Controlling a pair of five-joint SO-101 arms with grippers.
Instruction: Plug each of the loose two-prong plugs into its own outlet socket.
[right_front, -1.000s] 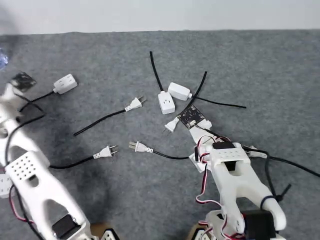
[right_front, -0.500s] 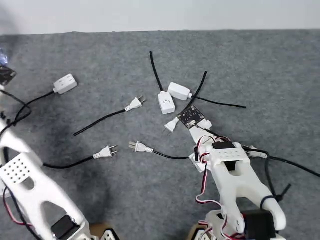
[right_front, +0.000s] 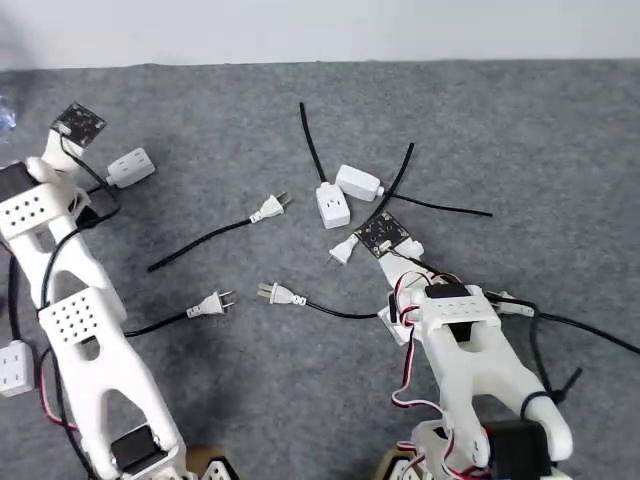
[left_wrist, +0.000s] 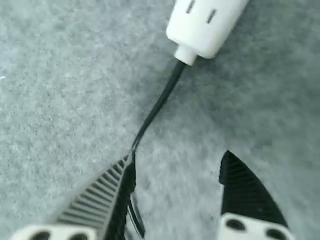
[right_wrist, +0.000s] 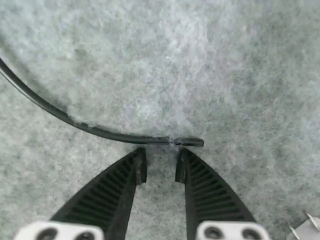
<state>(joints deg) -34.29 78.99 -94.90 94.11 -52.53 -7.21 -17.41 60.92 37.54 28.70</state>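
Left gripper (left_wrist: 179, 160) is partly open and empty, low over the grey carpet (left_wrist: 60, 75) just to the left of the far-left outlet (left_wrist: 205, 22), with one finger right at its black cord (left_wrist: 160, 102). Right gripper (right_wrist: 161, 152) has its jaws narrowly parted and holds nothing, tips at the cut cord end (right_wrist: 187, 142) mid-carpet. Four loose plugs lie unplugged: upper plug (right_front: 268, 208), left plug (right_front: 210, 303), middle plug (right_front: 272, 293), small plug (right_front: 343, 250). The paired outlets (right_front: 332, 203) sit touching each other just beyond the small plug. Step in hand is likely the left grab of the far-left outlet. Close on the outlet body, not the thin cord, which would probably slip or drag. Straddle it squarely, keep the slots facing outward, and hold it steady so a plug can be pushed in. Nothing is mated yet, so the task is barely begun
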